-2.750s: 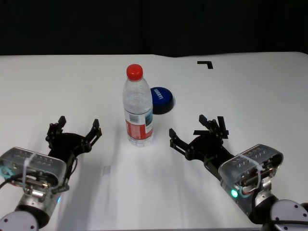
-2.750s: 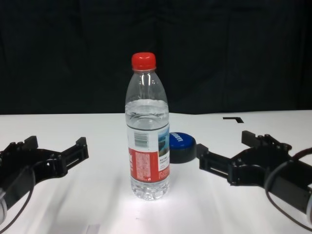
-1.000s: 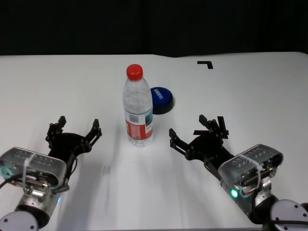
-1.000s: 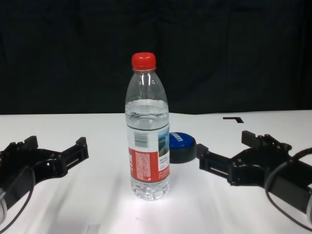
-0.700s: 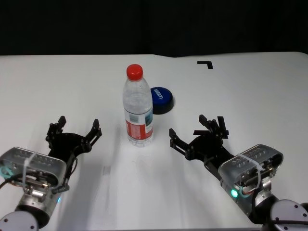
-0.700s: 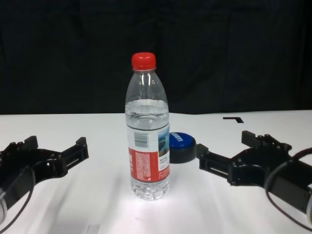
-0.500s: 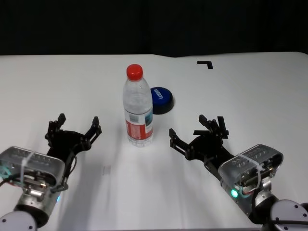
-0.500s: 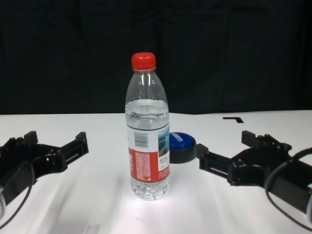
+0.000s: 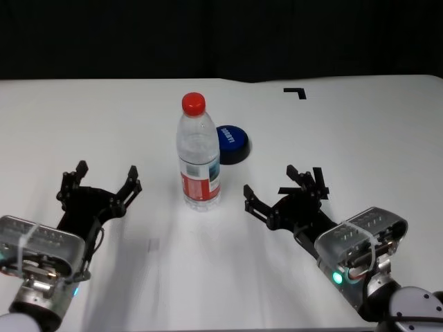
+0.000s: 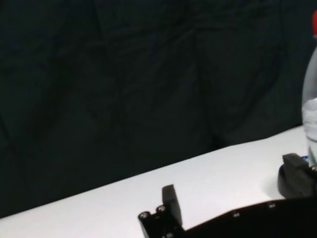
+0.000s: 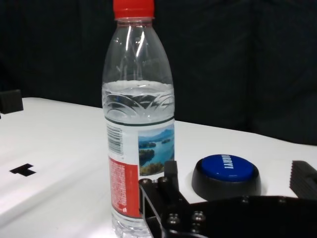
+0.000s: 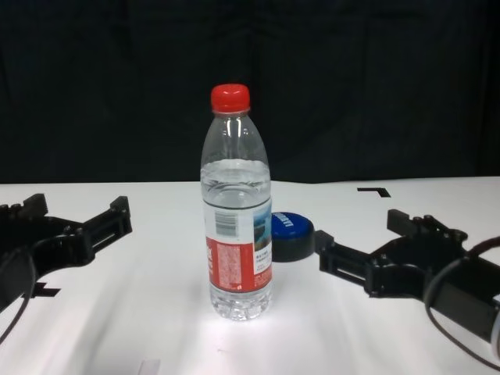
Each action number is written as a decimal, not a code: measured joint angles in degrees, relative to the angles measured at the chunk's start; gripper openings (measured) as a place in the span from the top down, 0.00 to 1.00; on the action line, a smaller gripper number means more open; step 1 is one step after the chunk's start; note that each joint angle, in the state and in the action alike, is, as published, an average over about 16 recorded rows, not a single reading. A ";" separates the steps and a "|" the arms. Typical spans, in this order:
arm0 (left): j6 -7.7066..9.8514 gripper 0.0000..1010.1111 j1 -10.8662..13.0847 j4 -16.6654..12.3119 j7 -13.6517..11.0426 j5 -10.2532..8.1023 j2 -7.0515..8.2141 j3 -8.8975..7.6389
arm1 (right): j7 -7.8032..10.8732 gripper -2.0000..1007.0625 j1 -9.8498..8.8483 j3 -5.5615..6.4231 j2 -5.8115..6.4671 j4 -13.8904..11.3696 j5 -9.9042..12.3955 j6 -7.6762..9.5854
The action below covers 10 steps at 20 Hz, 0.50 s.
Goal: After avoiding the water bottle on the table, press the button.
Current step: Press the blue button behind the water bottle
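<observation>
The water bottle (image 9: 199, 162), clear with a red cap, stands upright in the middle of the white table (image 9: 360, 131). The blue-topped button (image 9: 232, 142) sits just behind it, to its right. My left gripper (image 9: 107, 171) is open and empty, to the left of the bottle and well apart from it. My right gripper (image 9: 270, 181) is open and empty, to the right of the bottle and nearer than the button. The chest view shows the bottle (image 12: 238, 234), the button (image 12: 291, 230) and both grippers (image 12: 78, 207) (image 12: 361, 232). The right wrist view shows the bottle (image 11: 138, 124) and button (image 11: 227, 171) ahead.
A black corner tape mark (image 9: 295, 91) lies at the table's back right. A small black mark (image 11: 22, 170) shows in the right wrist view. A dark curtain backs the table. Only the bottle's edge (image 10: 311, 114) shows in the left wrist view.
My left gripper has moved left and a little farther out, away from the bottle. The right arm, bottle and button have not moved.
</observation>
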 joint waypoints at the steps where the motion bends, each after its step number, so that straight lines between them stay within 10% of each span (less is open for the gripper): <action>1: -0.13 0.01 0.35 -0.43 -0.16 -0.14 0.15 -0.05 | 0.00 0.00 0.00 0.00 0.00 0.00 0.00 0.00; 10: -1.48 0.01 3.11 -3.64 -2.01 -1.82 1.85 -0.44 | 0.00 0.00 0.00 0.00 0.00 0.00 0.00 0.00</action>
